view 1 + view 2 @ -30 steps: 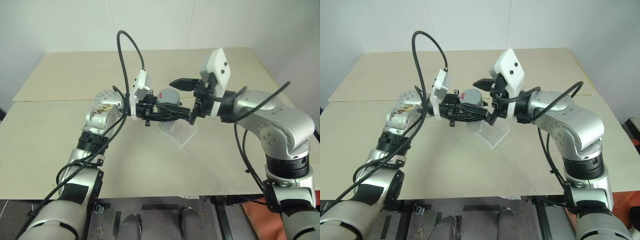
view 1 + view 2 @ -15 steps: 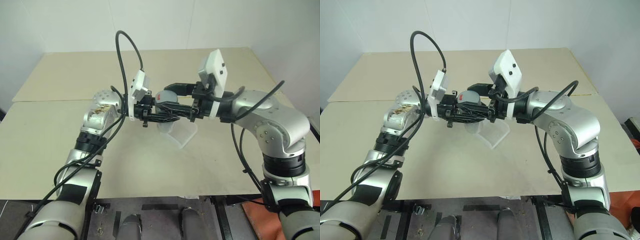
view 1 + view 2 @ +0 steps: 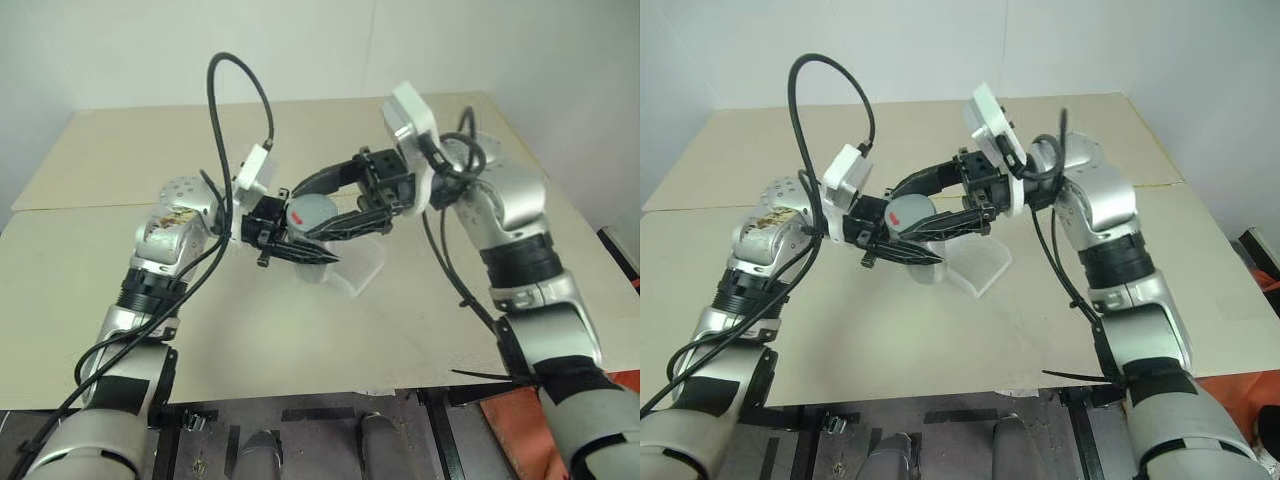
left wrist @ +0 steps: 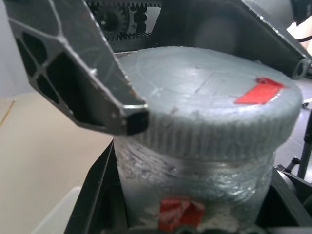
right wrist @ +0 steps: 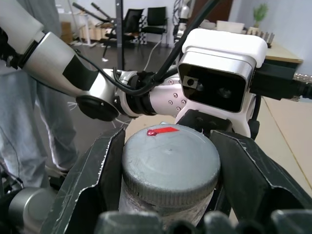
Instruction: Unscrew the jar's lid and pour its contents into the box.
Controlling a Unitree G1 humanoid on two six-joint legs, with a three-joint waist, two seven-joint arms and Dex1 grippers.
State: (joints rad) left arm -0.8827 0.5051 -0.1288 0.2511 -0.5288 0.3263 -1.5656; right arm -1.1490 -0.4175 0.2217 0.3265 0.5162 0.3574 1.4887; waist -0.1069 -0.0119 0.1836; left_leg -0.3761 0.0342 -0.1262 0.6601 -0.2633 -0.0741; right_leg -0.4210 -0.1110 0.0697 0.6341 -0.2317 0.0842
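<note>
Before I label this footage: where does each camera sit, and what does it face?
Head views: look forward and down over both arms at the jar above the table and box.
Left wrist view: sits behind the left gripper, facing the jar's lid.
Right wrist view: sits behind the right gripper, facing the lid, left arm beyond.
All share the lid's red mark.

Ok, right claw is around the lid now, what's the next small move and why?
Probably tighten the right claw on the lid, then twist. Its fingers are against the cap on either side, the lid sits fully on the jar, and the left claw holds the jar above the box.
</note>
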